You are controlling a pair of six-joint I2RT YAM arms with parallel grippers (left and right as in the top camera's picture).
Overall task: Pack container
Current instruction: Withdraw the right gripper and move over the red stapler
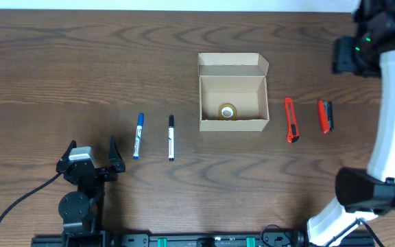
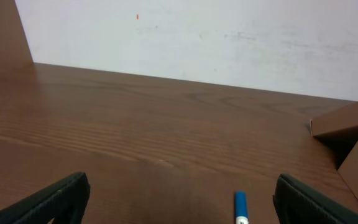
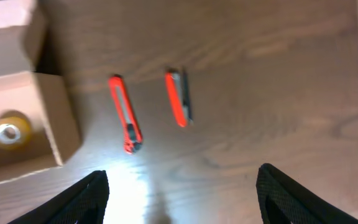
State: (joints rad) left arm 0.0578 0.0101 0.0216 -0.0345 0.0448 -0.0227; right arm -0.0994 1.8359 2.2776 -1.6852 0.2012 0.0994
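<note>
The container (image 1: 232, 124) is a tan cardboard box standing open at the table's middle, its flap lid folded back. A roll of tape (image 1: 227, 111) lies inside. It also shows in the right wrist view (image 3: 58, 118), with the tape roll (image 3: 8, 130), and at the right edge of the left wrist view (image 2: 353, 149). My left gripper (image 1: 92, 152) is open and empty at the front left, near a blue marker (image 1: 138, 136) (image 2: 240, 206). My right gripper (image 1: 348, 55) (image 3: 182, 193) is open and empty, raised high at the back right.
A black marker (image 1: 171, 137) lies right of the blue one. A red utility knife and a red-and-black stapler lie right of the box and show in the right wrist view (image 3: 125, 114) (image 3: 178, 98). The right arm's white links run down the right edge.
</note>
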